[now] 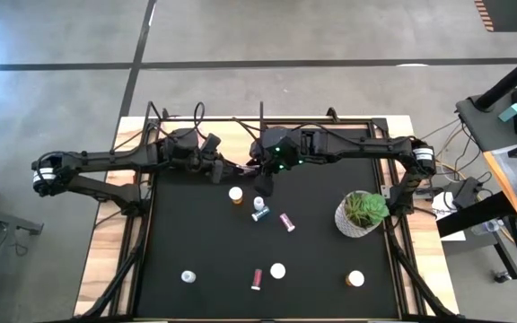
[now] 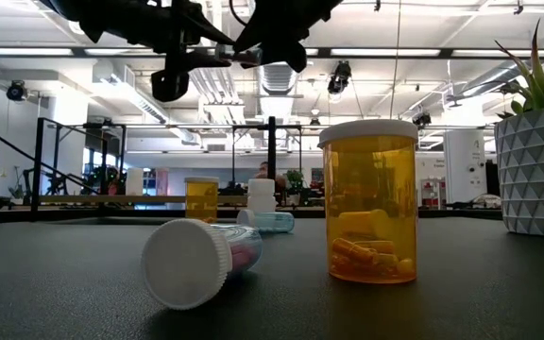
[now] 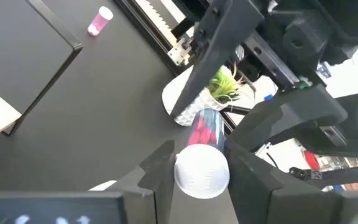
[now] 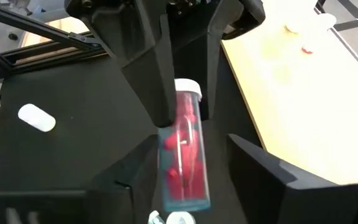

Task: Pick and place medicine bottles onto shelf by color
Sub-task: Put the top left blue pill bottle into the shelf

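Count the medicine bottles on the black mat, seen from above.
8. Centre cluster: orange bottle, white-capped bottle, teal bottle, pink bottle. Front row: grey bottle, second pink bottle, white bottle, second orange bottle. The arms may hide others.

One camera looks straight down on my counter (image 1: 196, 233); another sits at counter level, facing the room. My wrist cameras look closely along my fingers, both sharing the red-filled bottle (image 3: 205, 134).

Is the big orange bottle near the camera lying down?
No, the orange bottle stands upright with its white cap on top; the bottle beside it lies on its side.
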### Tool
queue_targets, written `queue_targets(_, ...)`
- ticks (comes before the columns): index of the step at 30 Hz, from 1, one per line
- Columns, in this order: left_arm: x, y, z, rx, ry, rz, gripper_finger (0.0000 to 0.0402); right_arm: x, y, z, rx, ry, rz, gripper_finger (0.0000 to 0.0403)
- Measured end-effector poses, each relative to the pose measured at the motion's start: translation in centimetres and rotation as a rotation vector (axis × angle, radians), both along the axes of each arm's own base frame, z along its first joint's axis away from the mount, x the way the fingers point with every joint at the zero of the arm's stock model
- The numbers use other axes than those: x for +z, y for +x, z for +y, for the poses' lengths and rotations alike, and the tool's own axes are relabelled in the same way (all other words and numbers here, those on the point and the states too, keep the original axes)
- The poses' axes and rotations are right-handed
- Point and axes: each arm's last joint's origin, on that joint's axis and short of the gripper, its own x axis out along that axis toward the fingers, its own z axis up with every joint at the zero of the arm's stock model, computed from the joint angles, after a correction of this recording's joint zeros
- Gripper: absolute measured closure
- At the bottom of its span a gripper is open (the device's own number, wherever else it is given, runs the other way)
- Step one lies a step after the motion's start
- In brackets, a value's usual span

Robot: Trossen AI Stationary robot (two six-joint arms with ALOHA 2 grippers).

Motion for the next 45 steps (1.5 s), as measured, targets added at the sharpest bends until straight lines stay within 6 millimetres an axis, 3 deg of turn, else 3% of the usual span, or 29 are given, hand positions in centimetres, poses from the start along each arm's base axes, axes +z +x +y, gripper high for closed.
queue_targets(5, 0.2, 0.0, 0.0, 0.001, 0.004, -0.016, 0.0295, -0.1, -0.4, 0.0, 0.001, 0.004, 0.04, 0.0179)
queue_targets(9, 0.1, 0.0, 0.1, 0.004, 0.005, -0.015, 0.0295, 0.9, -1.7, 0.2, 0.002, 0.008, 0.065, 0.0159)
queue_targets(15, 0.2, -0.2, 0.9, 0.056, 0.01, -0.015, 0.0295, 3.5, -5.3, 0.7, -0.003, 0.025, 0.104, 0.0153)
queue_targets(22, 2.0, -0.5, 2.4, 0.117, 0.021, -0.044, 0.0295, 6.9, -9.8, 1.4, -0.026, 0.036, 0.066, 0.016)
queue_targets(29, 3.6, -0.7, 3.3, 0.133, 0.024, 0.154, 0.0295, 8.4, -13.3, 2.4, -0.092, -0.057, 0.03, 0.0161)
queue_targets(37, 5.5, 1.6, 5.2, 0.109, 0.117, 0.48, 0.0295, 6.7, -14.7, 3.0, -0.103, -0.085, 0.067, 0.0168)
queue_targets(45, 4.7, 3.7, 8.3, 0.145, 0.161, 0.854, 0.0295, 3.9, -15.1, 3.0, -0.101, -0.086, 0.157, 0.0172)
